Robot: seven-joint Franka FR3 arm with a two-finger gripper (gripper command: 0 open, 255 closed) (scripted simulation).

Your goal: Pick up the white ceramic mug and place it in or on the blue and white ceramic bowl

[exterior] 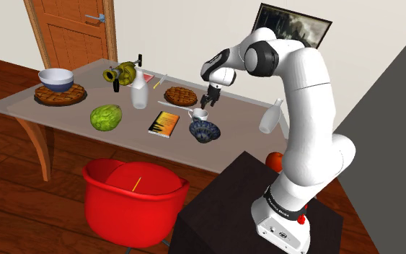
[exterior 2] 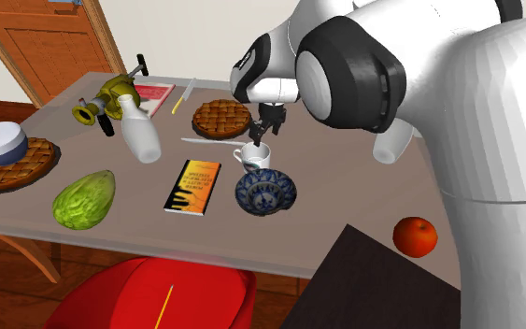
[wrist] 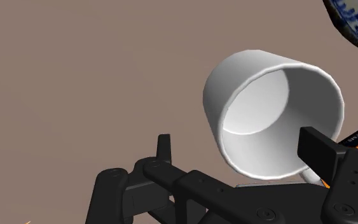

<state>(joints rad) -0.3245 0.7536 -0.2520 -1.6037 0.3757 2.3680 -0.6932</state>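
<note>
A white mug (exterior: 200, 114) (exterior 2: 254, 156) stands upright on the grey table (exterior: 78, 108), just behind a blue and white patterned bowl (exterior: 204, 130) (exterior 2: 265, 192). My black gripper (exterior: 210, 101) (exterior 2: 263, 134) hangs directly above the mug, pointing down. In the wrist view the gripper (wrist: 241, 149) is open. One finger (wrist: 164, 149) stands clear of the mug (wrist: 276, 114), and the other finger (wrist: 317, 149) sits over the rim on the handle side. Neither finger clasps the mug. The patterned bowl's edge (wrist: 355, 19) shows just past the mug.
Close by are a lattice pie (exterior: 180, 95), an orange-and-black book (exterior: 164, 123) and a white bottle (exterior: 140, 94). A green vegetable (exterior: 106, 117) and a pale bowl on a second pie (exterior: 55, 78) lie toward the shoulder view's left. A red tub (exterior: 133, 191) stands below the table.
</note>
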